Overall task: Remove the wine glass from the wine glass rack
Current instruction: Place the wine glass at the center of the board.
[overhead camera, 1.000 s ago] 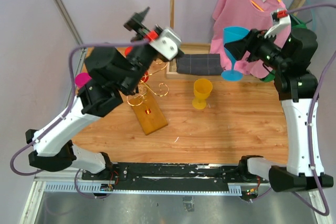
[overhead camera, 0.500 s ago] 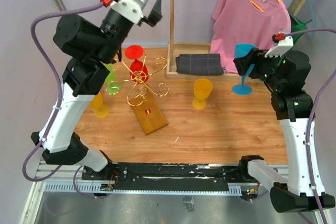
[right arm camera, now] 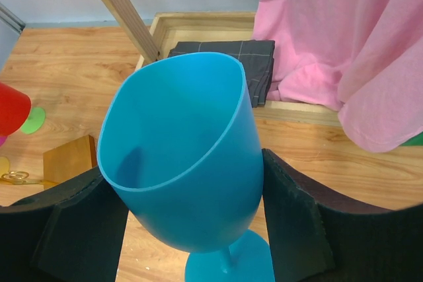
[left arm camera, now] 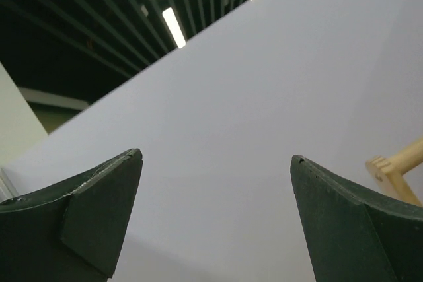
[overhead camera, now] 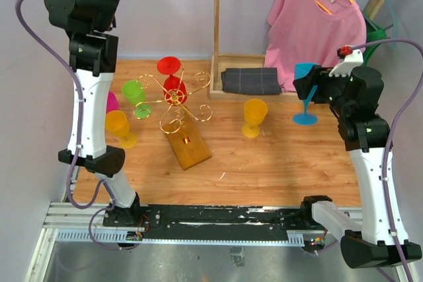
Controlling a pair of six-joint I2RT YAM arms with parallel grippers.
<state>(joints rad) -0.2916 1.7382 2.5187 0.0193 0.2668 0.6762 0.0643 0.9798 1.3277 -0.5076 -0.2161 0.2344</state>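
The right gripper [right arm camera: 188, 219], clenched around the blue plastic wine glass [right arm camera: 182, 163], is holding it above the wooden table [overhead camera: 277, 156], well away from the gold wire rack [overhead camera: 173, 100], while the left gripper [left arm camera: 215, 219] has swung up, wide apart and empty.

No readable text in any view

No word, label, brand, number or sign can be read on anything in the three views.
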